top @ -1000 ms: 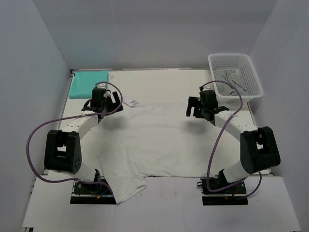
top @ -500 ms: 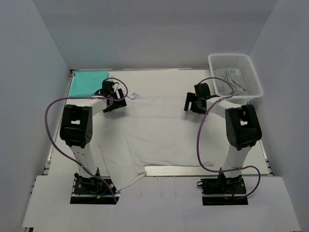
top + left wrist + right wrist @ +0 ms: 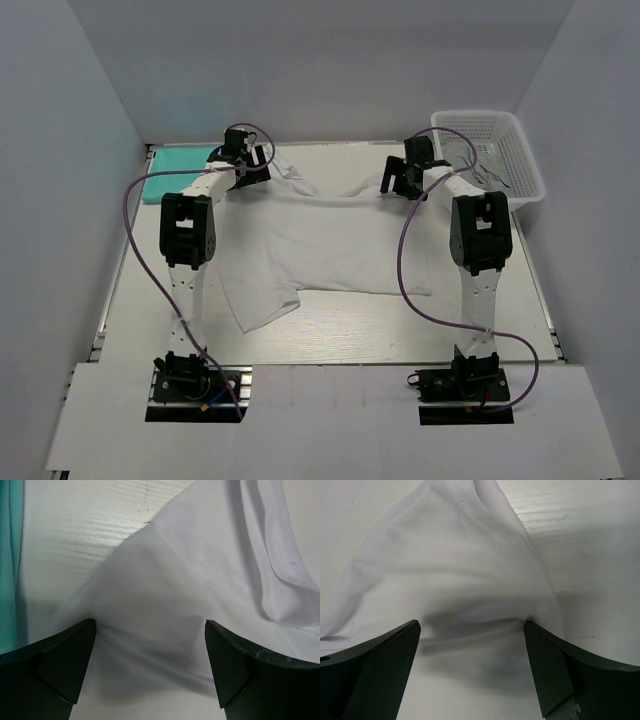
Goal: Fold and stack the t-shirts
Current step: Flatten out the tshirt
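Note:
The white t-shirt lies spread on the table, its top edge pulled to the far side and one sleeve trailing at the near left. The teal t-shirt lies folded at the far left corner. My left gripper is open at the white shirt's far left corner. In the left wrist view its fingertips rest on the white cloth, with the teal edge at the left. My right gripper is open at the far right corner, its jaws astride wrinkled white cloth.
A white mesh basket stands at the far right corner, close to the right gripper, with something grey inside. Grey walls close in the table on three sides. Both arms are stretched far out, their purple cables looping over the table.
Both grippers moved toward the far edge, and the white shirt slid with them away from the near edge. The near left sleeve now lies fully on the table.

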### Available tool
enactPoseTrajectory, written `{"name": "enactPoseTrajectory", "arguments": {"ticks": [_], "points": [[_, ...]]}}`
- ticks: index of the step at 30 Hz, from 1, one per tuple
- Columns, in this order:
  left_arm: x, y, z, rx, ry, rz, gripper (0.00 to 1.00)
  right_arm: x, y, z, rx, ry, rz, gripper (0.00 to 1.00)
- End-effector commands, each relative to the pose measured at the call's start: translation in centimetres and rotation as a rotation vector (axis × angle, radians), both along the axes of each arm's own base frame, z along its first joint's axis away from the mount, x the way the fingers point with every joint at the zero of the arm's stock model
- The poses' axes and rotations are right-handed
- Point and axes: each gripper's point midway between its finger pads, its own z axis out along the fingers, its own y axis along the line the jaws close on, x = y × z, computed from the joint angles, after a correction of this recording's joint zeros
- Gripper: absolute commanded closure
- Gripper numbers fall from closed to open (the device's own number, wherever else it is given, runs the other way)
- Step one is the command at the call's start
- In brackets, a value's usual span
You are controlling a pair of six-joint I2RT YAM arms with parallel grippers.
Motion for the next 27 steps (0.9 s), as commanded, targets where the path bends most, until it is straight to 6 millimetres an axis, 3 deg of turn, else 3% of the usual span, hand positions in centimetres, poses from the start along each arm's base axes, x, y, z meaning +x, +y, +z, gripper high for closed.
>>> {"name": "enactPoseTrajectory", "arguments": {"ticks": [1,2,3,4,5,6,7,8,9,10,11,12,13,14,16,17,18,19,20,21,22,23,25,27], "points": [[-2.5,-0.1,0.1,-0.004,0.105,-0.058,0.00,-0.2,0.3,2.4,-0.020,-0.013,0.062,0.10],[-2.4,-0.1,1.2,-0.007,0.076,-0.058,0.00,-0.5,-0.2,2.6,-0.031,-0.015,0.054,0.10],[-3.3,0.0,1.3,-0.007,0.082,-0.058,0.00,-0.5,-0.1,5.2,-0.029,-0.064,0.052,0.10],[-3.3,0.0,2.7,-0.010,0.048,-0.058,0.00,-1.6,-0.3,4.3,-0.033,-0.045,0.052,0.10],[-3.7,0.0,6.3,-0.025,-0.009,-0.050,0.00,-2.0,-0.7,4.8,-0.038,-0.055,0.049,0.10],[-4.8,0.4,6.6,-0.016,-0.009,-0.042,0.00,-2.1,-0.6,8.6,-0.018,-0.137,0.044,0.10],[-5.5,0.5,7.9,-0.025,-0.023,-0.034,0.00,-3.1,-0.7,8.2,-0.016,-0.132,0.047,0.10],[-6.9,0.1,7.8,-0.034,-0.023,-0.034,0.00,-4.7,-0.6,7.2,-0.010,-0.108,0.048,0.10],[-7.9,0.2,11.5,-0.051,-0.087,-0.027,0.00,-5.1,-0.5,11.4,0.024,-0.205,0.048,0.10],[-9.1,0.1,12.3,-0.070,-0.093,-0.026,0.00,-6.5,-0.4,10.3,0.042,-0.188,0.053,0.10],[-11.2,0.1,11.0,-0.096,-0.056,-0.007,0.00,-8.3,-0.6,10.5,0.071,-0.185,0.032,0.10],[-12.9,0.1,13.7,-0.127,-0.105,-0.006,0.00,-10.0,-0.7,10.6,0.091,-0.190,0.028,0.10],[-14.2,-0.1,14.1,-0.150,-0.114,-0.007,0.00,-10.6,-0.8,10.6,0.102,-0.195,0.019,0.10],[-16.5,0.0,12.0,-0.168,-0.080,-0.002,0.00,-13.2,-1.1,9.0,0.116,-0.157,0.000,0.10],[-18.9,-0.6,12.8,-0.216,-0.099,0.001,0.00,-14.5,-1.4,10.8,0.140,-0.211,-0.018,0.10],[-20.8,-0.3,13.6,-0.230,-0.125,0.008,0.00,-15.0,-1.7,10.6,0.144,-0.203,-0.043,0.10],[-22.3,-0.3,13.4,-0.232,-0.105,0.024,0.00,-16.3,-2.2,9.1,0.135,-0.168,-0.069,0.10],[-23.5,-0.6,13.5,-0.255,-0.098,0.038,0.00,-16.8,-2.6,9.6,0.138,-0.185,-0.086,0.10],[-25.3,-0.3,12.0,-0.262,-0.059,0.057,0.00,-17.7,-2.9,9.4,0.143,-0.185,-0.102,0.10],[-27.3,-1.3,13.1,-0.321,-0.060,0.025,0.00,-18.4,-3.1,8.8,0.155,-0.174,-0.130,0.10],[-28.4,-2.2,13.6,-0.376,-0.065,0.017,0.00,-18.6,-3.5,9.6,0.159,-0.202,-0.145,0.10],[-30.2,-2.7,12.2,-0.410,-0.027,0.007,0.00,-19.2,-3.7,9.7,0.160,-0.211,-0.150,0.10],[-32.8,-3.4,12.4,-0.484,-0.007,0.016,0.00,-19.7,-4.3,10.0,0.163,-0.214,-0.197,0.10],[-36.6,-3.4,9.5,-0.468,0.140,0.031,0.00,-20.0,-4.9,10.5,0.151,-0.218,-0.230,0.10]]}}
